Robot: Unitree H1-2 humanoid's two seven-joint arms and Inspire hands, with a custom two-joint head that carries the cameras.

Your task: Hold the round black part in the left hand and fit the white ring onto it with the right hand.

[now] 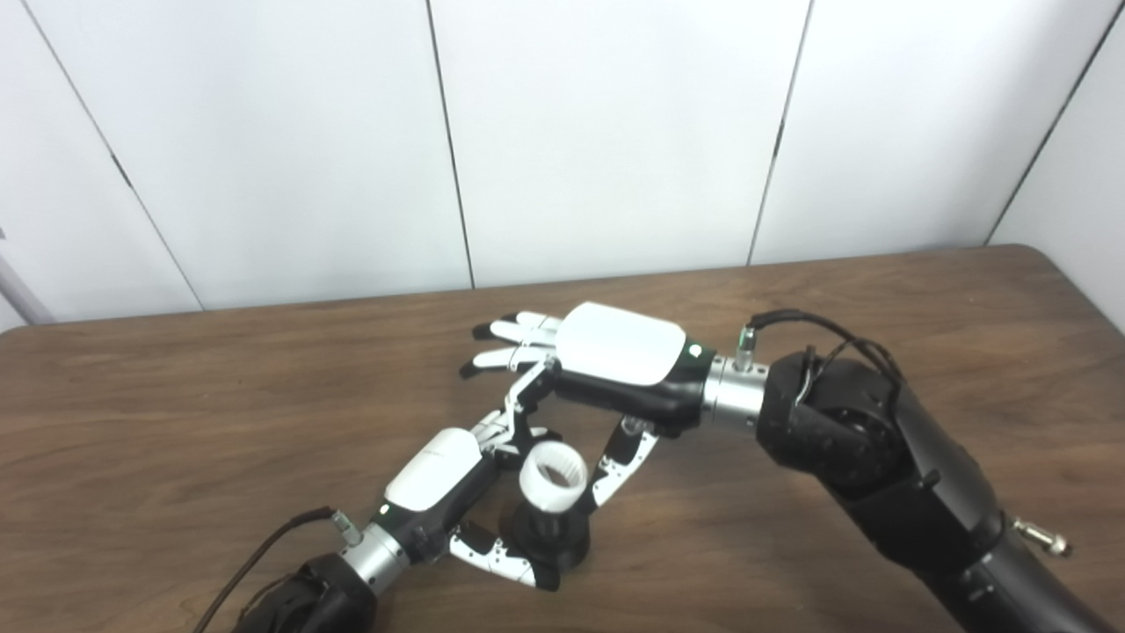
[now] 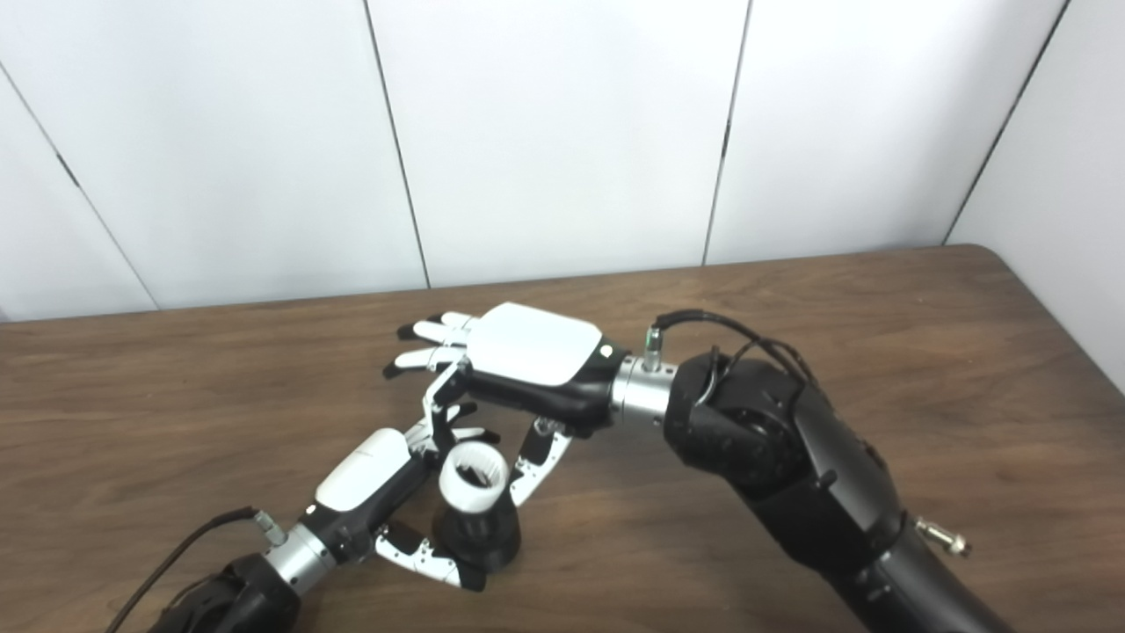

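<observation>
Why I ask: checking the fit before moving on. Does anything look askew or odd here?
Nothing clearly wrong. The white ring is at the top of the round black part, which the left hand holds on the table. The right hand holds the ring between its thumb and a finger. Full seating can't be judged.

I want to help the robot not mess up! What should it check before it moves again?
1. Left hand holds the black part: ok, its fingers wrap around the base.
2. White ring sits on top of the black part: cannot tell if it is on yet; it is held at the top.
3. Ring pushed all the way down: cannot tell.
4. Right hand has let go of the ring: no; most fingers are spread open above it, but one finger and the thumb hold it.
5. Black part stands on the table: ok, upright with a slight tilt.
</observation>
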